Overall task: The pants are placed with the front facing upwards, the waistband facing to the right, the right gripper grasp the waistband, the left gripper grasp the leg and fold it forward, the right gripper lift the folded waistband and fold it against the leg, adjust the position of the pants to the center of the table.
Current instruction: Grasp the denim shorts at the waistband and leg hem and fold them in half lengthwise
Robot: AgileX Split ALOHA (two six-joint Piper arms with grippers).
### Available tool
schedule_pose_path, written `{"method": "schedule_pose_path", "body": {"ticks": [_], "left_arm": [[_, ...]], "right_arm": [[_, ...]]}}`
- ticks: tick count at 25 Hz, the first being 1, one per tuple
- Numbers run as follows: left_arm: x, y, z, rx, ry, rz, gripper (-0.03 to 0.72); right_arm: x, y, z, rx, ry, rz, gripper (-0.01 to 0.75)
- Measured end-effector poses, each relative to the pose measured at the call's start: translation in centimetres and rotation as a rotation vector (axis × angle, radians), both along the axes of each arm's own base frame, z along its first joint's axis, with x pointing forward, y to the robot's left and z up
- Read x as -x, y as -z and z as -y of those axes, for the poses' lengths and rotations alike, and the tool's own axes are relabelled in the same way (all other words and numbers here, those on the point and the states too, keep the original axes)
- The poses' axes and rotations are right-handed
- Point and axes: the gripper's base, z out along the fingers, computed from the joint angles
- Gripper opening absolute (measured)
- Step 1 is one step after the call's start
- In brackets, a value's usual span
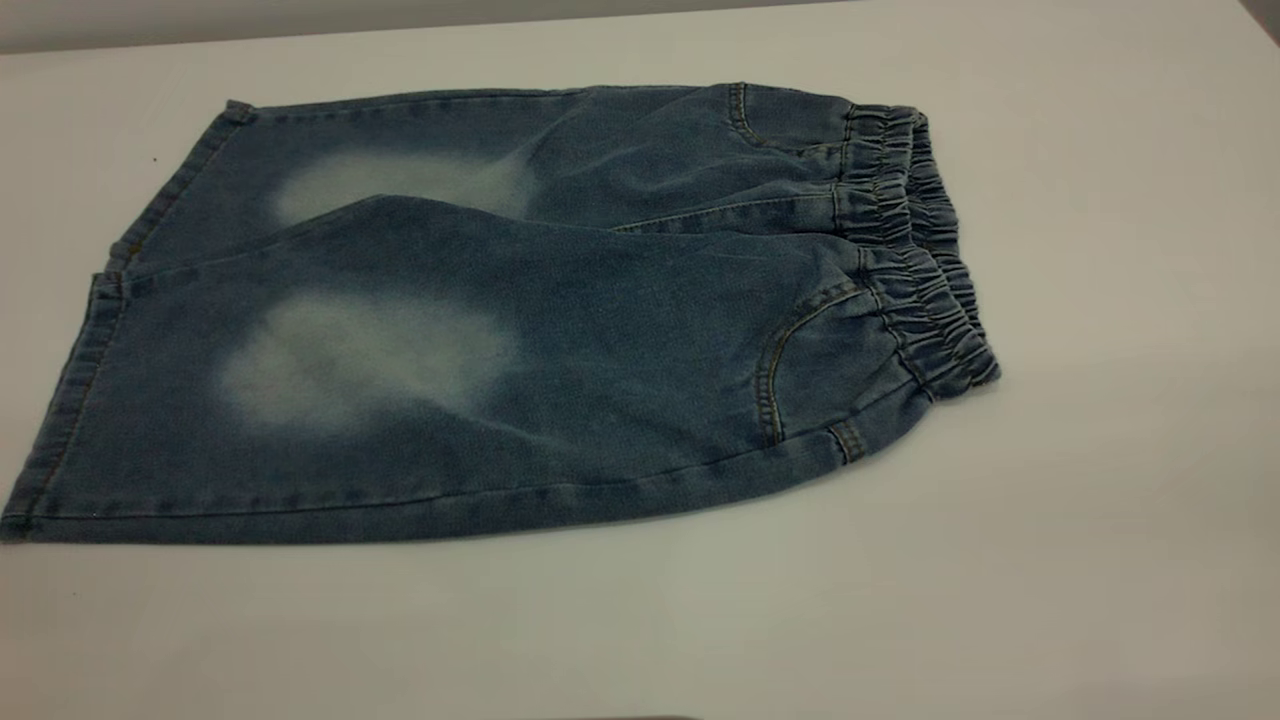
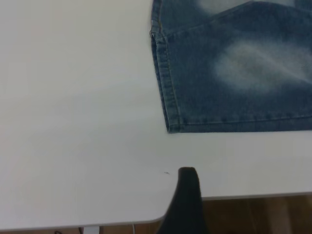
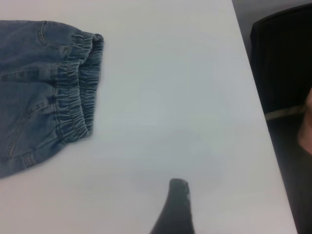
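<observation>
The blue denim pants (image 1: 600, 330) lie flat on the white table (image 1: 1100, 500), front up. The gathered waistband (image 1: 915, 240) points right. The leg (image 1: 370, 360) with the large rounded pale patch lies nearest, partly over the other leg. Neither gripper shows in the exterior view. In the left wrist view my left gripper (image 2: 242, 197) hovers at the table's edge, apart from the leg's hem (image 2: 168, 97). One dark finger (image 2: 187, 195) shows, nothing against it. My right gripper (image 3: 219, 204) hangs over bare table, clear of the waistband (image 3: 78, 87), holding nothing.
The table edge (image 2: 243, 196) runs close under the left gripper, with brown floor below it. Beyond the table's side in the right wrist view stands a dark chair-like shape (image 3: 282, 63), and part of a person's hand (image 3: 307, 126) shows at the frame border.
</observation>
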Motion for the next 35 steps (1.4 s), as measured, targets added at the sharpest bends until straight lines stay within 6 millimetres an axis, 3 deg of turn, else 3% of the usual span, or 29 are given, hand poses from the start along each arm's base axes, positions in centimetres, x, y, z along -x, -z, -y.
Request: {"method": "schedule_pose_path", "body": {"ticks": [28, 32, 35], "left_arm": [[-0.1, 0.0, 0.0, 0.018, -0.011, -0.007, 0.587], [-1.8, -1.0, 0.0, 0.083, -0.057, -0.073, 0.587], [-4.5, -2.0, 0.1, 0.103, -0.067, -0.111, 0.587]], "right_arm": [[-0.3, -0.3, 0.0, -0.018, 0.008, -0.007, 0.578], [-1.6, -2.6, -0.3, -0.057, 0.004, -0.027, 0.578], [-4.2, -4.3, -0.8, -0.117, -0.023, -0.058, 0.578]]}}
